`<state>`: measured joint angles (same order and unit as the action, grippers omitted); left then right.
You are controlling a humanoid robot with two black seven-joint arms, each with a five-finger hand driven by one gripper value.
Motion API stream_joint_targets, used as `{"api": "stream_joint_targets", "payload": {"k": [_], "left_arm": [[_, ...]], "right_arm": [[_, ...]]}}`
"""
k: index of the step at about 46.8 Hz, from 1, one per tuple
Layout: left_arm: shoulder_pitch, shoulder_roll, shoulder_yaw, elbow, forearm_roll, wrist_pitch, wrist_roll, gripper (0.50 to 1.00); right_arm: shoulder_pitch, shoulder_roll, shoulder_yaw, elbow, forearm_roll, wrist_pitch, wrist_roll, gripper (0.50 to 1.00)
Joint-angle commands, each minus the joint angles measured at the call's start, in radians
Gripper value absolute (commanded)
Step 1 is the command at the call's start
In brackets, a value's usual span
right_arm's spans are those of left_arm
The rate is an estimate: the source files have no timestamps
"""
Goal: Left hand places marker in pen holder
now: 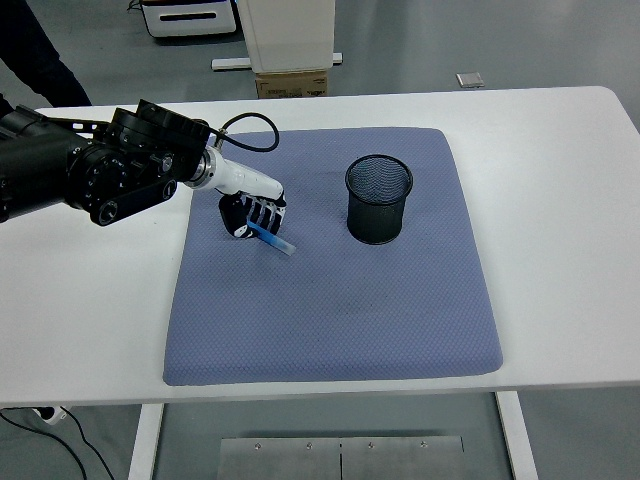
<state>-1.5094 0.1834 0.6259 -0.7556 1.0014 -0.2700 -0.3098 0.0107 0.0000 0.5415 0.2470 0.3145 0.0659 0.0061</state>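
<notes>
My left hand [255,216] reaches in from the left over the blue-grey mat [330,300]. Its fingers are curled around a blue marker [273,239], which sticks out down and to the right, its tip just above or touching the mat. A black mesh pen holder [379,198] stands upright on the mat to the right of the hand, about a hand's width away. The holder looks empty. My right arm is not in view.
The mat lies on a white table [560,200]. A person's dark sleeve [40,50] shows at the top left. A cardboard box [292,84] and white equipment stand on the floor behind the table.
</notes>
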Motion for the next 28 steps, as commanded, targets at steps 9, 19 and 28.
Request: {"api": "stream_joint_targets", "payload": {"k": [9,19,28], "left_arm": [[-0.005,0.001,0.0,0.001,-0.001,0.0,0.0,0.505],[-0.009,0.004,-0.002,0.001,-0.004,0.0,-0.011,0.505],[-0.014,0.007,-0.023,0.001,-0.015,-0.003,-0.014,0.505]], "right_arm": [[0.0,0.0,0.0,0.0,0.0,0.0,0.0,1.0],[0.0,0.0,0.0,0.0,0.0,0.0,0.0,1.0],[0.0,0.0,0.0,0.0,0.0,0.0,0.0,1.0]]}}
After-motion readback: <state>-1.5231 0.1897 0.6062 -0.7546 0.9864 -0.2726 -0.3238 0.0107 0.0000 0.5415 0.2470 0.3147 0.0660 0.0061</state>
